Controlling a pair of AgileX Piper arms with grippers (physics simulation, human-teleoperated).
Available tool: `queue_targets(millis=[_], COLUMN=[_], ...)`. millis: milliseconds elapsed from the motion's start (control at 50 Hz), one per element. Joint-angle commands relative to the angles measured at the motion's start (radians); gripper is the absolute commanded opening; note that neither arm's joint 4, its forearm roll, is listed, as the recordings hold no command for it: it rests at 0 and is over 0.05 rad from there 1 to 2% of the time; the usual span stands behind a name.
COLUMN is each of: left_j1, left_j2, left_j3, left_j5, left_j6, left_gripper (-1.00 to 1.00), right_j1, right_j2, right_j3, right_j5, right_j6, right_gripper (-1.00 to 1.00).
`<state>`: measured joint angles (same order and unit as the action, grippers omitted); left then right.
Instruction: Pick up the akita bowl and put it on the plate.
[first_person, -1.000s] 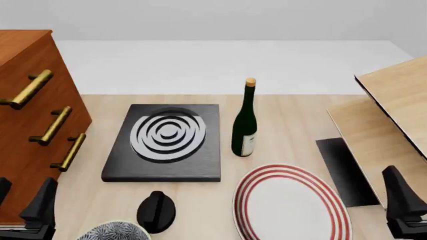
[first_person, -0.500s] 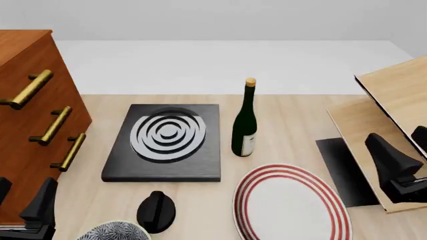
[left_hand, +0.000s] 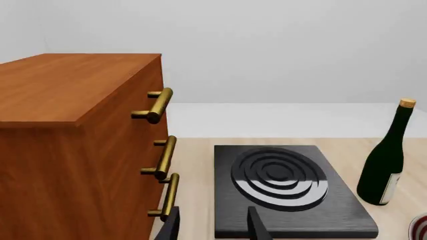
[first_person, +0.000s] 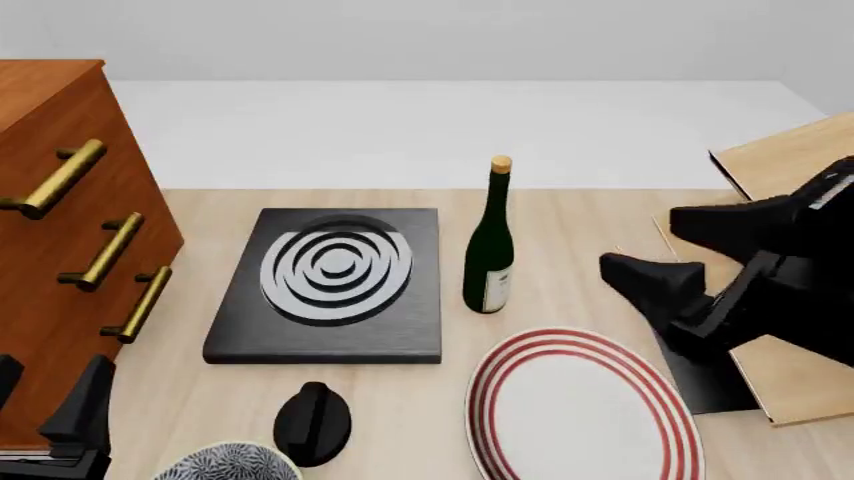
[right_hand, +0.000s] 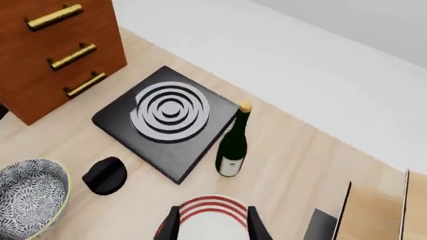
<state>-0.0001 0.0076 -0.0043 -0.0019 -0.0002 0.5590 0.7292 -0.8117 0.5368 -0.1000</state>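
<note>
The akita bowl (first_person: 227, 463), patterned blue-grey and white, sits at the table's near left edge, half cut off in the front view; the right wrist view shows most of it. The plate (first_person: 577, 412), white with red rings, lies near front right and shows between my right fingers (right_hand: 200, 205); only its edge (left_hand: 420, 229) reaches the left wrist view. My right gripper (first_person: 674, 255) hangs open above the plate's far right side, far from the bowl. My left gripper (first_person: 47, 400) stands open just left of the bowl, holding nothing. The bowl is out of the left wrist view.
A wooden drawer chest (first_person: 67, 250) with brass handles fills the left. A black slab with grey rings (first_person: 334, 280) lies in the middle, a wine bottle (first_person: 491, 250) beside it. A black knob (first_person: 314, 422) sits by the bowl. Wooden boards (first_person: 787, 180) and a dark mat (first_person: 694, 370) are at right.
My right arm rose from the near right corner and swung up and leftward, now over the plate's far right side. The left arm, bowl and plate have not moved.
</note>
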Motion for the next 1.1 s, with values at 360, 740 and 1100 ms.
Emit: queue_targets(millis=[360, 740, 1100], left_j1=[0.000, 0.000, 0.000], left_j2=[0.000, 0.000, 0.000], left_j3=[0.000, 0.000, 0.000], left_j5=[0.000, 0.000, 0.000], left_j6=[0.000, 0.000, 0.000], left_gripper=[1.00, 1.00, 1.00], right_j1=[0.409, 0.526, 0.600], right_j2=[0.443, 0.622, 0.771], right_j3=[-0.315, -0.392, -0.431], right_j5=[0.227, 0.212, 0.114], right_j6=[0.042, 0.069, 0.104], right_gripper=[1.00, 1.00, 1.00])
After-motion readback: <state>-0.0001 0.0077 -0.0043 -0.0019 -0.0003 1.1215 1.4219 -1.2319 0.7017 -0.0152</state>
